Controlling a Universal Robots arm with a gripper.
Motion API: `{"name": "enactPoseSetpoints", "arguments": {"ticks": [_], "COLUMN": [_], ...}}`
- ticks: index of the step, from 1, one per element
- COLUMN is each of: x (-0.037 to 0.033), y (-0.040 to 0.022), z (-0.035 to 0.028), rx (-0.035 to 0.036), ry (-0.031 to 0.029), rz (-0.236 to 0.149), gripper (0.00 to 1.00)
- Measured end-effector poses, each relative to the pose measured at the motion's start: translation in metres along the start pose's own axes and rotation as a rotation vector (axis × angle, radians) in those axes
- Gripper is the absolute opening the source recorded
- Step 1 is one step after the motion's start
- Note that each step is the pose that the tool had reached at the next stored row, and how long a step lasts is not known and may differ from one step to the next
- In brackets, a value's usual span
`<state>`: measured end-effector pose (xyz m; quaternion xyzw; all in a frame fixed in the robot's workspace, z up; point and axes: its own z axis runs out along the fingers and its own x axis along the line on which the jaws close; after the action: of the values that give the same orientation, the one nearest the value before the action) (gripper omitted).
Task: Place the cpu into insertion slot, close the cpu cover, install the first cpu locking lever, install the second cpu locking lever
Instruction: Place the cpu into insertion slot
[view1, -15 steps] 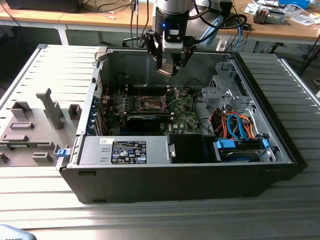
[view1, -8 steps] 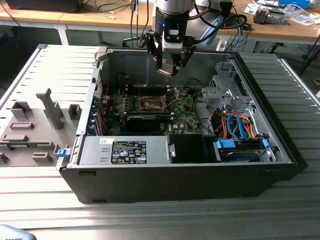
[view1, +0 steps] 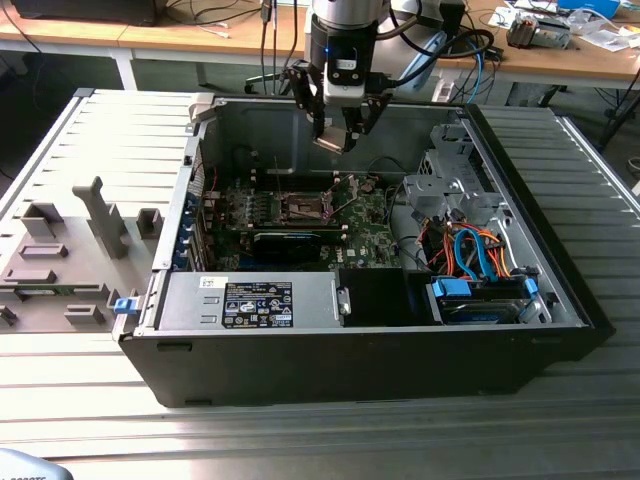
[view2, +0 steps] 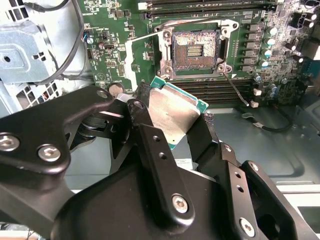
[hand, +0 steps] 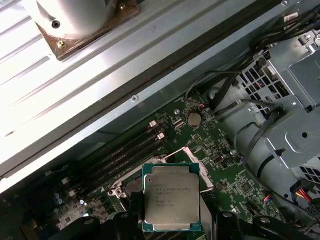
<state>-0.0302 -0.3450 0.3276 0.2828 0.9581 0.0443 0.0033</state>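
Observation:
My gripper (view1: 333, 140) hangs inside the open computer case, above the green motherboard (view1: 365, 225). It is shut on the cpu (view2: 172, 112), a flat square chip with a silvery top and a green edge, held by two opposite sides between the black fingers (view2: 150, 145). The first wrist view shows the cpu (hand: 171, 197) from above. The insertion slot (view2: 195, 50) lies below and apart from the chip, its dark contact field bare; it is also visible in the exterior view (view1: 305, 207). The cpu cover (view2: 131, 52) looks tilted up at the slot's side. A thin locking lever (view2: 235, 87) sticks out loose.
A grey drive cage (view1: 450, 185) and orange and blue cables (view1: 475, 250) fill the case on the exterior view's right. A silver-grey power supply (view1: 255, 300) sits along the front wall. Grey fixtures (view1: 60, 260) stand on the table at the exterior view's left.

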Motion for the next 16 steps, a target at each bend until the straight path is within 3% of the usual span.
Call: {"name": "enactPoseSetpoints", "arguments": {"ticks": [16], "x": [0.0], "y": [0.0], "z": [0.0004], "rx": [-0.0004], "ry": [-0.0019], "rz": [0.021], "gripper": [0.54]}}
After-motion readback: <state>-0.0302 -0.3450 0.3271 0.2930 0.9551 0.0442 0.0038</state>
